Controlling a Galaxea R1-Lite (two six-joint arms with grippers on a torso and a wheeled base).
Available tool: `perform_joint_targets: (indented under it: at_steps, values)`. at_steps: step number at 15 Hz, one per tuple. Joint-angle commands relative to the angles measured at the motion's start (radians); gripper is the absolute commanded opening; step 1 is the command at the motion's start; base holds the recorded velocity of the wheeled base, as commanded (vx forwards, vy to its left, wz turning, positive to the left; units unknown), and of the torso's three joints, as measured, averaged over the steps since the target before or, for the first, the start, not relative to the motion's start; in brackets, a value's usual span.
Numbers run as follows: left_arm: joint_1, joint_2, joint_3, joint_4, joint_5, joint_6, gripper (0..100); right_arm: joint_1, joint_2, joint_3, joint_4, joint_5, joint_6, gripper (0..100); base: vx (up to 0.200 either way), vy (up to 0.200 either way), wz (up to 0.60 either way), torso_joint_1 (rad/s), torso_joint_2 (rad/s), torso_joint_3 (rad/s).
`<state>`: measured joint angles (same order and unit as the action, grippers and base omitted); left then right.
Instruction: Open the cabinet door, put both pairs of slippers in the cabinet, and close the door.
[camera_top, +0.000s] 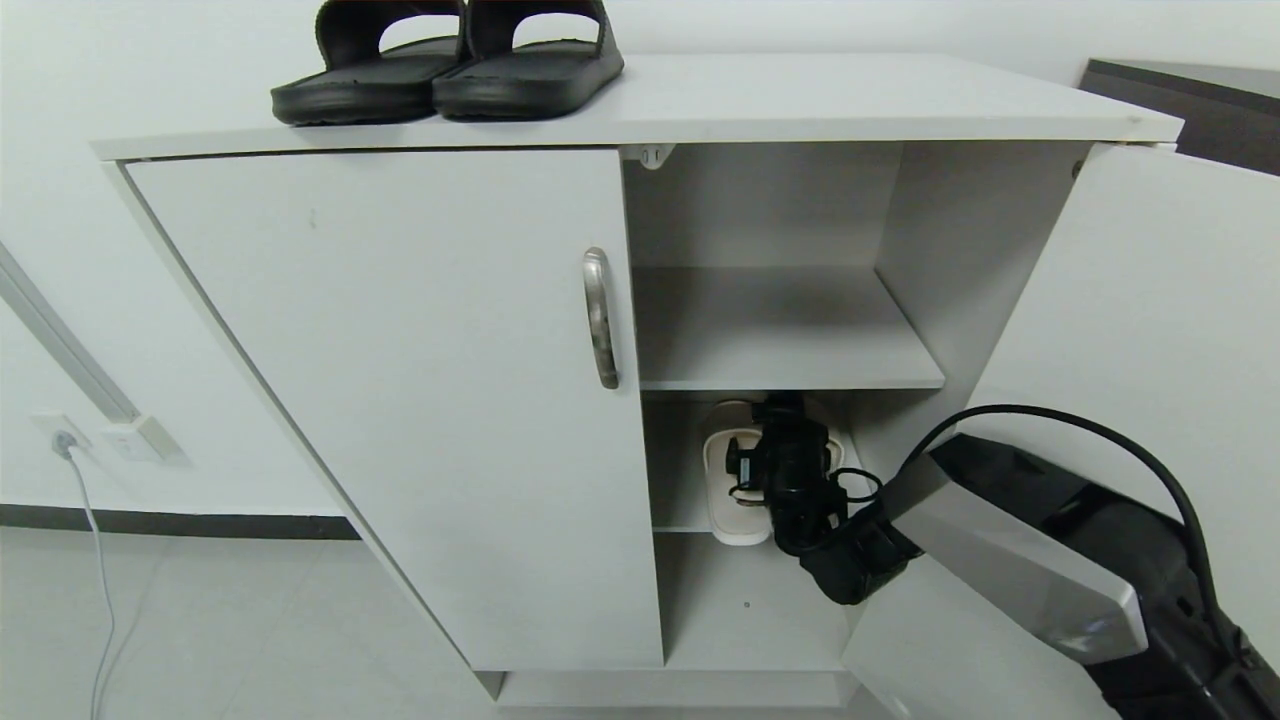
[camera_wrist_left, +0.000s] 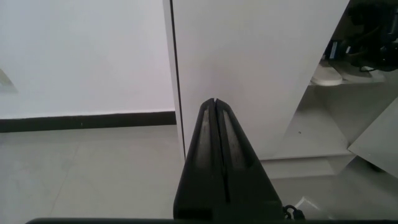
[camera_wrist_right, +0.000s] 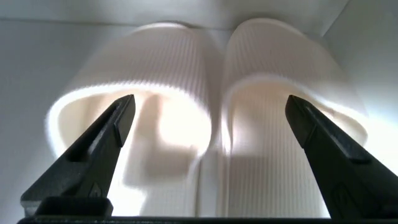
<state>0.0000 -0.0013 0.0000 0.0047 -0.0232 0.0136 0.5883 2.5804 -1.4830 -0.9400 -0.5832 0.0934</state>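
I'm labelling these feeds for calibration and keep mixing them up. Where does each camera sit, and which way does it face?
Head view: on the robot's head, looking forward and down at the cabinet; right arm in its open right side.
Left wrist view: on the left wrist, low, facing the closed left door; left gripper, jaws shut.
Right wrist view: on the right wrist inside the cabinet, facing the white slippers; right gripper, jaws open.
Shared: all three show the white slippers.

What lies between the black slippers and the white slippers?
Below the black slippers come the cabinet top and one bare shelf, then the white slippers; the head view shows it.
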Motion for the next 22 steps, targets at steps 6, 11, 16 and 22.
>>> perform_joint_targets:
  at_steps: [6,11,16,22]
  values:
    - [0.0,0.001,0.0,0.0,0.0,-0.003,0,0.097,-0.226,0.371,-0.152,-0.009,-0.001,100,0.0,0.0,0.0,0.0,0.0,0.0]
    - [0.0,0.001,0.0,0.0,0.002,-0.003,0,0.16,-0.296,0.584,-0.266,-0.017,0.0,100,0.0,0.0,0.0,0.0,0.0,0.0]
    - [0.0,0.001,-0.002,0.0,0.0,-0.003,0,0.162,-0.29,0.593,-0.27,-0.017,0.0,100,-0.08,0.0,0.0,-0.001,0.0,0.001]
    - [0.0,0.001,-0.002,0.0,0.0,-0.003,0,0.163,-0.293,0.606,-0.272,-0.018,-0.001,100,-0.2,0.0,0.0,-0.002,0.0,0.002]
